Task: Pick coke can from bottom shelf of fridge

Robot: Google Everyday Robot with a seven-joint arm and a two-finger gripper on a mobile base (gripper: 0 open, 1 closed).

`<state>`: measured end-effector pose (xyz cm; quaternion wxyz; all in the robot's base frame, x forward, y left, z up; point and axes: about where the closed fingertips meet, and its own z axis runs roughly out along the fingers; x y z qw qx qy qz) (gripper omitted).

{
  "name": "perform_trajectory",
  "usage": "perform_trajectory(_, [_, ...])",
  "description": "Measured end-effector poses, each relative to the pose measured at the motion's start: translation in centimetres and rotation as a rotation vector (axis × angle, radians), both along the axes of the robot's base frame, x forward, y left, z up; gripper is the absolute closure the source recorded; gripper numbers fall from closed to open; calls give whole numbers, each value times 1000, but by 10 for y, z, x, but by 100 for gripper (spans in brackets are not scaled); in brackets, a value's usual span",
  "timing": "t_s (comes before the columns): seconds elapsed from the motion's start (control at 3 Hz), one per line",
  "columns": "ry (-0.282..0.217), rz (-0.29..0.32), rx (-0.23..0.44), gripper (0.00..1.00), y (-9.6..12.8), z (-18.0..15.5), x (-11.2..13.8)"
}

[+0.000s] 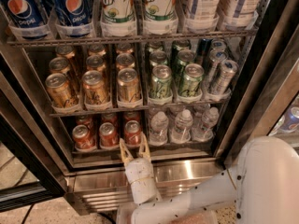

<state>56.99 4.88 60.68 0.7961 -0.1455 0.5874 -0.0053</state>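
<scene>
Coke can (132, 131): upright, front of R-most red lane, bottom shelf (96, 150), fridge (187, 169). Two more red cans (108, 134) to its L. Gripper (134, 144): at shelf edge just below the coke can, fingers spread wide, holding nothing.

Tool (134, 149) — fingers (124, 151) apart — just before rightmost coke can (132, 132), bottom shelf (96, 150).

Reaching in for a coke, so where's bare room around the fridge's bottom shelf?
Bare: the steel sill below the bottom shelf, either side of the open end effector, which sits before the rightmost coke can. Crowded: coke cans and water bottles fill the shelf's front row; little gap under the rack above.
</scene>
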Motion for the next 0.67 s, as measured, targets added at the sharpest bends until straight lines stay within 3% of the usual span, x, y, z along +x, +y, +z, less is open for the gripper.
perform_trajectory(0.67, [-6, -25, 21, 46, -3, -2, 10])
